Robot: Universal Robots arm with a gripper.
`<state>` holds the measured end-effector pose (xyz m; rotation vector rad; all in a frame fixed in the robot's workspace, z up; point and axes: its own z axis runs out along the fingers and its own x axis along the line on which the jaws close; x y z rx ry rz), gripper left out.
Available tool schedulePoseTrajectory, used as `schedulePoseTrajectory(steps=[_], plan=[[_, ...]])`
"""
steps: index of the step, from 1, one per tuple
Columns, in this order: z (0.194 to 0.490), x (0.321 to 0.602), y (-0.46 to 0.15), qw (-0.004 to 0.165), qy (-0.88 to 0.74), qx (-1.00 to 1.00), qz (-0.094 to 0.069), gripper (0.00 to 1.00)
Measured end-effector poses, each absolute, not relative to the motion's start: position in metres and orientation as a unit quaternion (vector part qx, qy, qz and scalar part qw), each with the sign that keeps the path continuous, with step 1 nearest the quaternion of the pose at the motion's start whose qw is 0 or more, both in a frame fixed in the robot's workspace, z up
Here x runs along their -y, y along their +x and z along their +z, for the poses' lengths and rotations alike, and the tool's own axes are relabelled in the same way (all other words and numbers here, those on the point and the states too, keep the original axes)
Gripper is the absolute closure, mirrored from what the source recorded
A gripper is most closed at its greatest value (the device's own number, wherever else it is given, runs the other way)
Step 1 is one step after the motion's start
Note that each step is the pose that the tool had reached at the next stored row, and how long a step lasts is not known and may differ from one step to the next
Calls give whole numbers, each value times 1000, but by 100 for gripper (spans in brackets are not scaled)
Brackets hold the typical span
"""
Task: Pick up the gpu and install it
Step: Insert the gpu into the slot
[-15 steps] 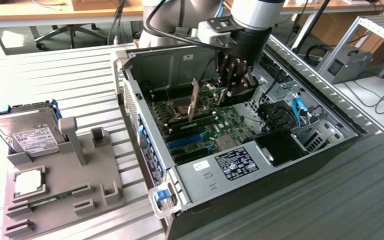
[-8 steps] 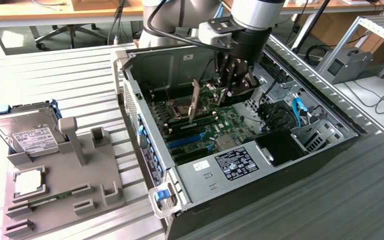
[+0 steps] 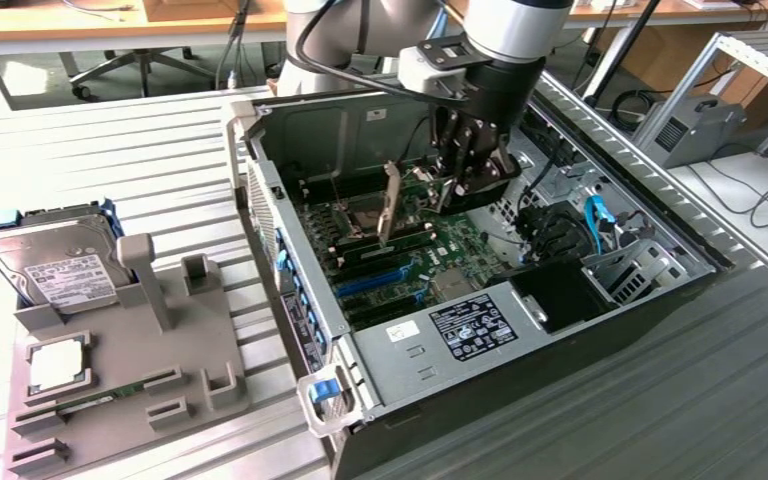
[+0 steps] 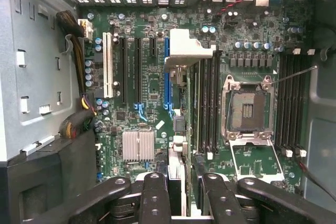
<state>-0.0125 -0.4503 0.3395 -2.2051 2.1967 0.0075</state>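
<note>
Pincer (image 4: 181,195) is gripping the gpu (image 4: 180,124) edge-on over the blue slot (image 4: 167,69); I'd be keeping it square, bracket (image 4: 186,48) toward the case's (image 3: 244,150) rear.

The gripper (image 4: 180,195) holds the gpu (image 4: 181,114) edge-on, seemingly just above the motherboard's (image 4: 152,85) blue slot (image 4: 167,72).

arm reaching down, fingers (image 3: 458,180) clamped, wrist vertical
</note>
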Motion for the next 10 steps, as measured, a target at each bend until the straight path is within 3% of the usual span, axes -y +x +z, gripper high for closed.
schedulePoseTrajectory(steps=[10], plan=[[338, 459, -14, 14, -708, -706, 2, 71]])
